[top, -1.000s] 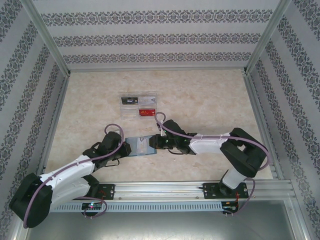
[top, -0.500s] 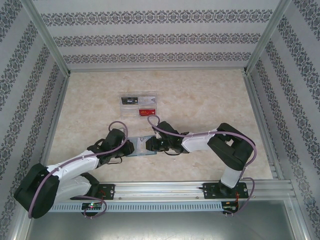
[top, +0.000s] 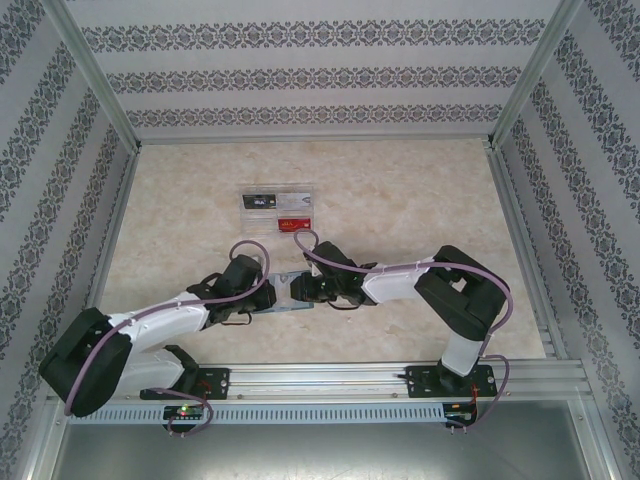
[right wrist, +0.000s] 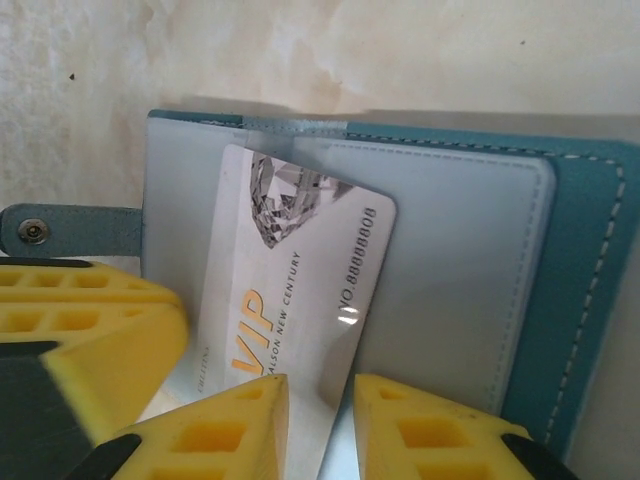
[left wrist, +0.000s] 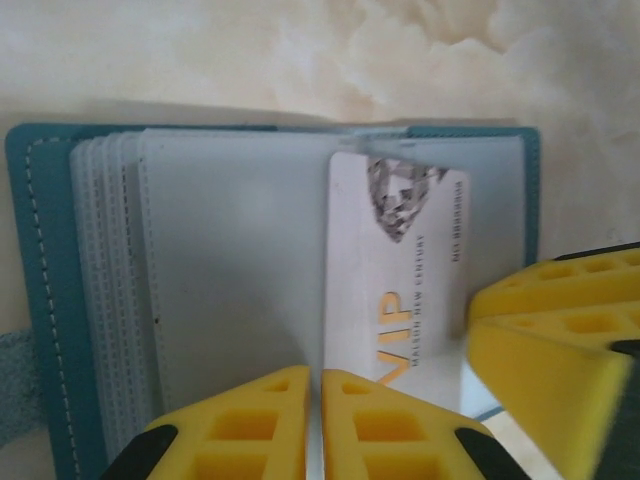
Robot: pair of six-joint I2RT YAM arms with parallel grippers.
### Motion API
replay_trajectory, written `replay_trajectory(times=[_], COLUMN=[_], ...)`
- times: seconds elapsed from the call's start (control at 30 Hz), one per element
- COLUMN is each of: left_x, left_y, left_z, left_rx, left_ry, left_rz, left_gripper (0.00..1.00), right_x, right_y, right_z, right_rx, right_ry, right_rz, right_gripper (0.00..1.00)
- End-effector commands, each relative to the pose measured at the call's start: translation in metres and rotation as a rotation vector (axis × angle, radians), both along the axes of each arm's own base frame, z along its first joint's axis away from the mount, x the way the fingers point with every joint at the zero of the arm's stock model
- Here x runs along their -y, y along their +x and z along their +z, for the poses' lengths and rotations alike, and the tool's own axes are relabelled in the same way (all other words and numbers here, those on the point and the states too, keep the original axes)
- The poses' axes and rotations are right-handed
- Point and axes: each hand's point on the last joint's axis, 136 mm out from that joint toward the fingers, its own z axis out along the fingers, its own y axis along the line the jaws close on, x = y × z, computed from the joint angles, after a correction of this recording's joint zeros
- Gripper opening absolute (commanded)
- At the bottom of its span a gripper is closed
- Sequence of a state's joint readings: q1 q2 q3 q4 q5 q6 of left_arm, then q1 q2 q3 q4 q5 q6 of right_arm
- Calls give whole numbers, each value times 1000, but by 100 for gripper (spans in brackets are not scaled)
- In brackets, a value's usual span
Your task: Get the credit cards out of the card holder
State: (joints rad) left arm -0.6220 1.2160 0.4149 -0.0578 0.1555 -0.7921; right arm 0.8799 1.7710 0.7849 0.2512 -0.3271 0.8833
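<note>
The teal card holder [top: 283, 293] lies open on the table between both grippers. In the left wrist view its teal cover [left wrist: 40, 300] frames a stack of clear sleeves, and a white VIP credit card [left wrist: 400, 300] sticks partway out of one sleeve. My left gripper [left wrist: 318, 400] is shut, its tips down on the clear sleeve beside the card's edge. In the right wrist view my right gripper [right wrist: 320, 410] stands slightly open over the card [right wrist: 300, 270], one finger above the card, the other above the sleeve. The card lies flat and tilted.
A clear plastic tray [top: 277, 211] with black, silver and red cards sits behind the holder. The holder's snap strap [right wrist: 70, 230] points sideways. Each gripper's yellow finger crowds the other's view. Metal frame posts and patterned walls enclose the marble table [top: 420, 190].
Both grippers closed in on the holder, the left arm pushing right, the right gripper lowering over the sleeves. The right jaws have parted a little.
</note>
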Motion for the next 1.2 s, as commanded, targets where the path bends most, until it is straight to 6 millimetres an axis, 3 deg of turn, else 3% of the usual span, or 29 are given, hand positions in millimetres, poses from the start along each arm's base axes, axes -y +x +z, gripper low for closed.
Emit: replay_trajectory(times=[0.0, 0.17, 0.37, 0.53, 0.87, 1.17], left_x=[4, 0, -3, -6, -9, -7], left_y=[6, 1, 1, 1, -1, 0], left_z=[0, -8, -4, -2, -3, 3], left_rx=[20, -3, 8, 15, 15, 27], left_ry=[5, 19, 24, 38, 46, 35], left_rz=[0, 11, 16, 20, 24, 21], left_gripper=[12, 11, 11, 11, 11, 11], right_x=[0, -3, -4, 3, 28, 38], right_y=[0, -1, 1, 3, 2, 2], right_z=[-6, -8, -5, -3, -7, 12], right_rx=[1, -6, 0, 4, -19, 10], right_ry=[-28, -19, -7, -7, 8, 56], right_rz=[11, 20, 11, -7, -53, -49], right_gripper=[27, 26, 10, 4, 2, 1])
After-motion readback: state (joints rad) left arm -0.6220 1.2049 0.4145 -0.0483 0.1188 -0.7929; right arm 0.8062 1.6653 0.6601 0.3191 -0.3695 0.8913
